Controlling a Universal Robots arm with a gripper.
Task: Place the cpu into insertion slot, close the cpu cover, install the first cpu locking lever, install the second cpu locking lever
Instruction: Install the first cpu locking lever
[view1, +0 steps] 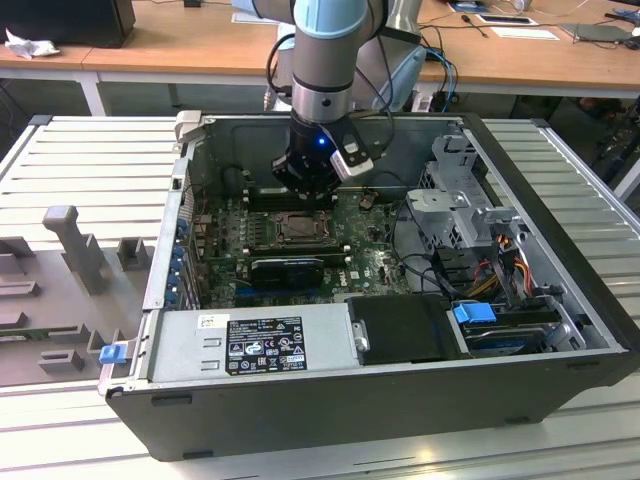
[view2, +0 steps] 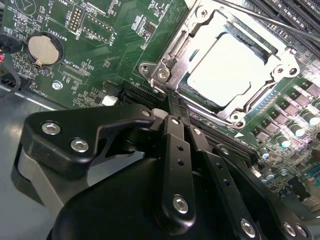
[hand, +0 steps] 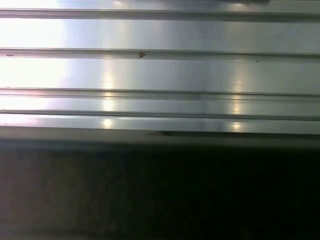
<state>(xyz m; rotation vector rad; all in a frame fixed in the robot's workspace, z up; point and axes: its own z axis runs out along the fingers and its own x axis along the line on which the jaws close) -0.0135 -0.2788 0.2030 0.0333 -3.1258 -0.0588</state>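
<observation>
Arm was down inside the open PC case (view1: 560, 330), which lay on its side on the ribbed aluminium table (view1: 90, 150). Gripper (view1: 305, 190) hung over the motherboard (view1: 370, 265), just above the far edge of the socket area in the exterior view.

In the second wrist view the gripper (view2: 172, 112) had its jaws pressed together, black fingers (view2: 175, 150) converging to a narrow tip with nothing visibly between them. Tip sat right at the corner of the insertion slot (view2: 165, 75), at the hinge/lever end of the metal frame; actual contact was hard to call from this angle, probably touching or just off it.

The cpu (view2: 225, 67) was seated in the insertion slot, pale top showing through the window. The cpu cover (view2: 280, 65) lay flat down over it, framing the chip. A thin wire locking lever (view2: 265, 19) ran along the far side of the socket.

Coin cell battery (view2: 44, 49) sat on the board well apart from the socket. Black ribbed card (view1: 288, 268) sat just beside the socket in the exterior view, toward the power supply (view1: 250, 345).

First wrist view showed ribbed aluminium slats (hand: 160, 70) above a dark band.
</observation>
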